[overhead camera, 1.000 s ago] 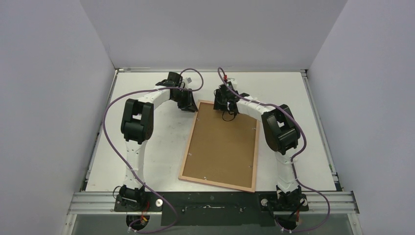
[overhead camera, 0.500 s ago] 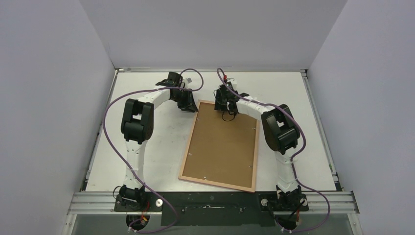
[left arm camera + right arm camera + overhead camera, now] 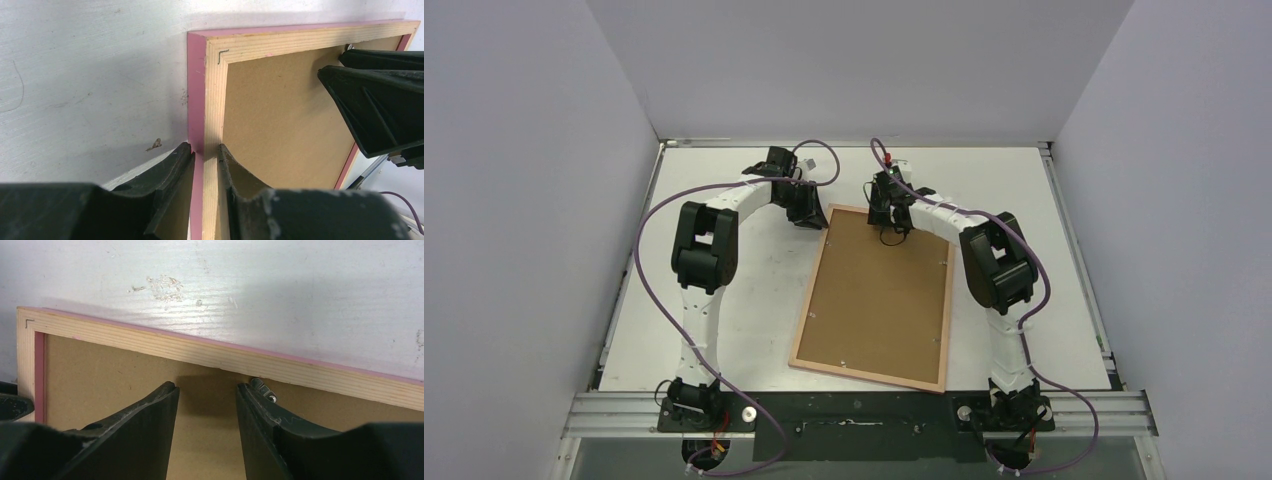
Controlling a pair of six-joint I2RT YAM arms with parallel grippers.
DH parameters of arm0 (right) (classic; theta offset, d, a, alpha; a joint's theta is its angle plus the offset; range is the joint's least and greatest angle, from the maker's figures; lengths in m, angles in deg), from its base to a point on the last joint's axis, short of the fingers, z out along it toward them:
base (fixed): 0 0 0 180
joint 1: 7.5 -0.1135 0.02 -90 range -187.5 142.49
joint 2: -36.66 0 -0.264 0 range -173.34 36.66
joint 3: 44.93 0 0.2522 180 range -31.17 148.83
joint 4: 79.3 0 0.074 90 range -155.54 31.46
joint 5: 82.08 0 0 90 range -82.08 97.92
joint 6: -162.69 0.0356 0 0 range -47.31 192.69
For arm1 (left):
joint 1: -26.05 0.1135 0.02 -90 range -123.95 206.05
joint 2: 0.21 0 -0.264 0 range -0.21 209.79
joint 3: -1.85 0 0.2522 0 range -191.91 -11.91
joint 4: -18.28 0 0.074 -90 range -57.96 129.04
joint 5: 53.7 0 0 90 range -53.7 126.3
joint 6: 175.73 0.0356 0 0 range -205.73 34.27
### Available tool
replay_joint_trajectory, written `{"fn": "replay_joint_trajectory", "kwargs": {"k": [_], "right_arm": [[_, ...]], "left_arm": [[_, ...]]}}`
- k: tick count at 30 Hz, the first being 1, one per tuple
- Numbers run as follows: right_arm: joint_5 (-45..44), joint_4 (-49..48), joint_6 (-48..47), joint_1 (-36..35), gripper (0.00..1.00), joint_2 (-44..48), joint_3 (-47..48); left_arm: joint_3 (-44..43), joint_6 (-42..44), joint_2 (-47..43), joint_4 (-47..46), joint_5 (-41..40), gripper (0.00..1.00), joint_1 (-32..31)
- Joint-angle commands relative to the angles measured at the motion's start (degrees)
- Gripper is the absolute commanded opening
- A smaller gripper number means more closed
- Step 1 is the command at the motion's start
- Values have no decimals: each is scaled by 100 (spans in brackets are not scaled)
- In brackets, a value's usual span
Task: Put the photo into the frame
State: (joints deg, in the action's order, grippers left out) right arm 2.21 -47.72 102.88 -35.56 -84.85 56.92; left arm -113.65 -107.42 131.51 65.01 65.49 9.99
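The frame lies back up on the table, its pale wood rim around the brown backing board. The photo is not in view. My left gripper is shut on the frame's left rail near the far left corner; in the left wrist view the gripper has its fingers on either side of the pink and wood rail. My right gripper is open over the board near the far rail; in the right wrist view the gripper stands beside a small metal tab under the wood rail.
The white table is walled by grey panels at left, right and back. More small tabs dot the board's edges. A metal rail and both arm bases sit at the near edge.
My right gripper has shifted slightly to the right along the frame's far edge. The left gripper and the frame have not moved.
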Motion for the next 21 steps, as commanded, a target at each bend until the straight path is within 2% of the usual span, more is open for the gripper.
{"fn": "replay_joint_trajectory", "kwargs": {"k": [1,21], "right_arm": [[-147,219,-103,55,47,-81,203],[-857,196,28,105,47,-234,214]], "left_arm": [[92,332,355,671,-573,21,3],[92,364,376,711,-598,21,6]]}}
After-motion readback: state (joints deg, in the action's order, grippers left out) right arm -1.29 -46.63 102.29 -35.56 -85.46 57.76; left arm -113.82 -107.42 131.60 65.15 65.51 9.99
